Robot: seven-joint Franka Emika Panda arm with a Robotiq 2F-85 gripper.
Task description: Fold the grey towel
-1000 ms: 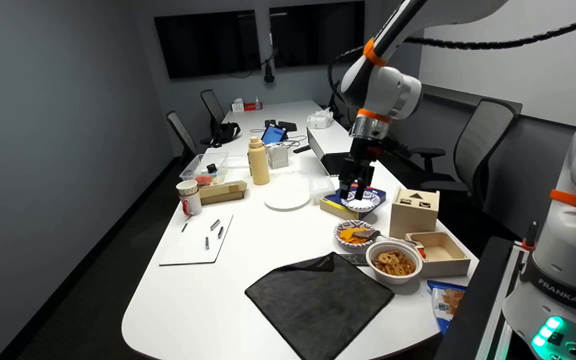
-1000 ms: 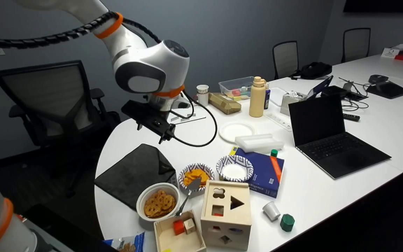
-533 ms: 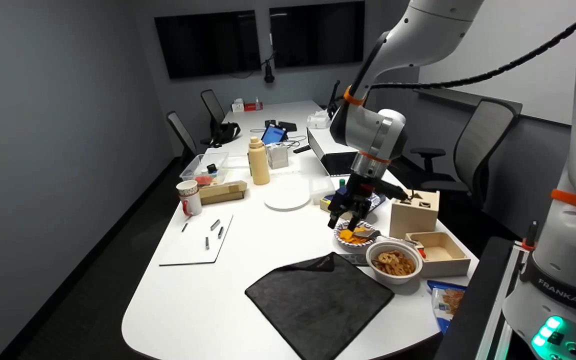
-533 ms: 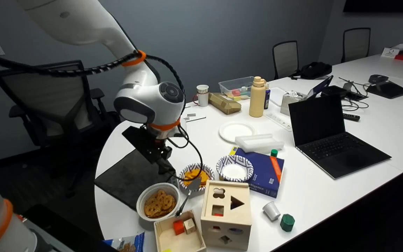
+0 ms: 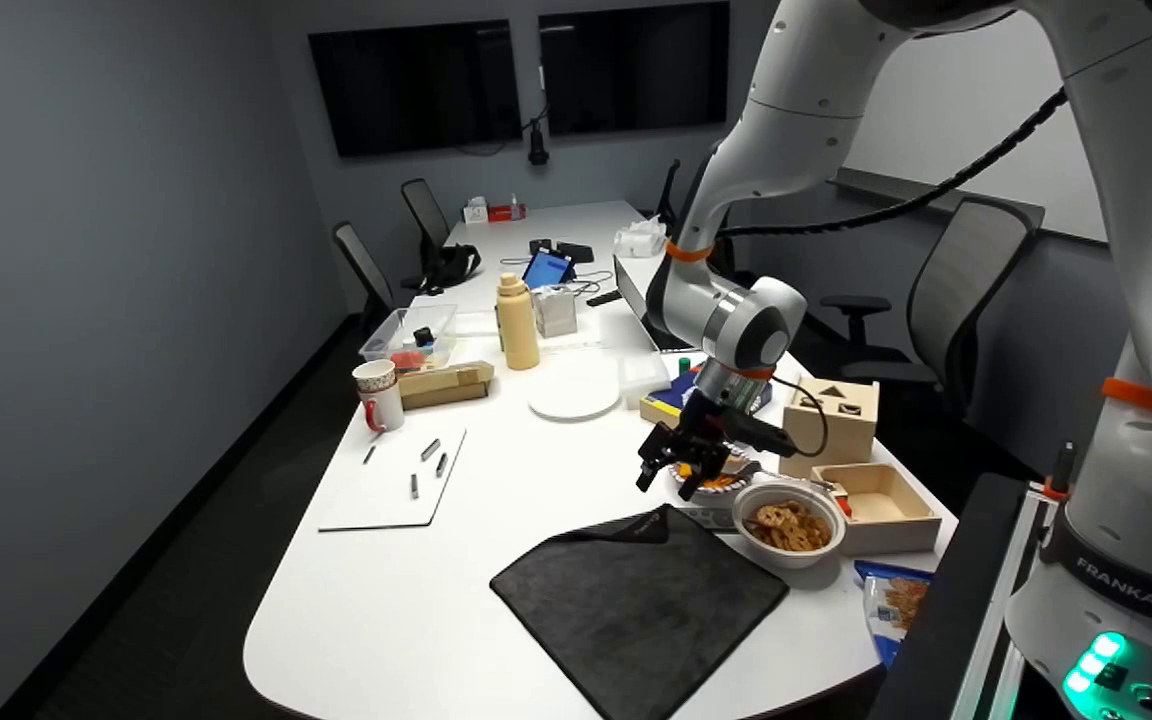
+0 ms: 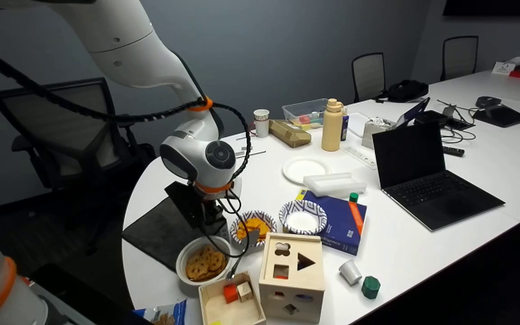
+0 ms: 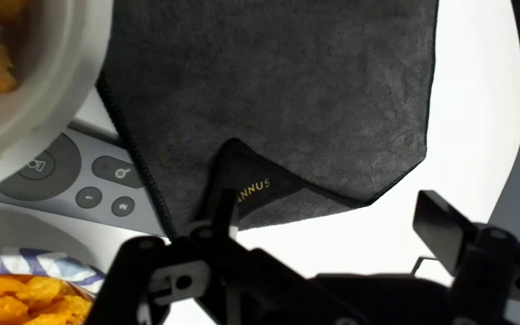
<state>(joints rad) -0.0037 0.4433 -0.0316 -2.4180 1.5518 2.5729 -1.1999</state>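
Note:
The grey towel (image 5: 636,610) lies flat at the near end of the table in an exterior view and partly behind the gripper in an exterior view (image 6: 156,230). In the wrist view the towel (image 7: 287,81) has a folded-over flap along its near edge, with yellow lettering on its corner. My gripper (image 7: 331,210) is open and empty. Its left finger (image 7: 225,205) overlaps the flap's corner in view; its right finger (image 7: 440,230) shows over white table. In an exterior view the gripper (image 5: 666,490) hangs above the table just beyond the towel's far corner, apart from it.
A white bowl of brown snacks (image 7: 75,58) and a grey remote (image 7: 120,173) sit by the towel's edge. A patterned bowl of orange chips (image 7: 39,262) stands close beside the gripper. A wooden tray (image 5: 891,538) and shape box (image 6: 287,277) stand near these bowls.
My gripper has come down and toward the towel, from over the patterned bowls to near the towel's far corner. It stays open. The towel has not moved.

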